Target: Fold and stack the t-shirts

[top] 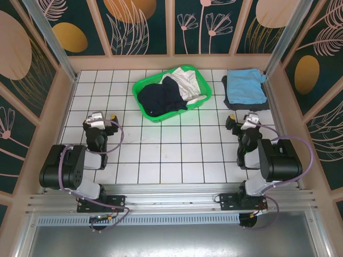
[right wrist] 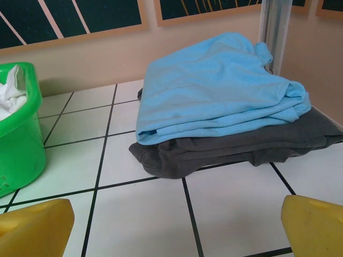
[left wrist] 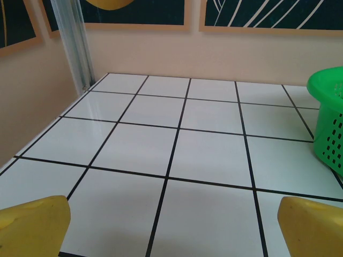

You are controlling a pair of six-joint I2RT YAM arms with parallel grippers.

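A folded light blue t-shirt [top: 245, 85] [right wrist: 214, 85] lies on top of a folded dark grey t-shirt [right wrist: 236, 147] at the back right. A crumpled dark navy t-shirt [top: 161, 99] and a white t-shirt [top: 185, 84] [right wrist: 9, 91] sit inside the green basket [top: 143, 85]. My left gripper [top: 102, 116] [left wrist: 174, 235] is open over bare tiles, left of the basket. My right gripper [top: 245, 119] [right wrist: 174, 233] is open too, just in front of the folded pile, with nothing between its yellow fingers [right wrist: 35, 227].
The green mesh basket [left wrist: 328, 123] [right wrist: 19, 144] stands at the back centre. The white tiled table [top: 171, 150] is walled on three sides, with metal posts [left wrist: 77, 45] in the back corners. The pile lies close to the right wall.
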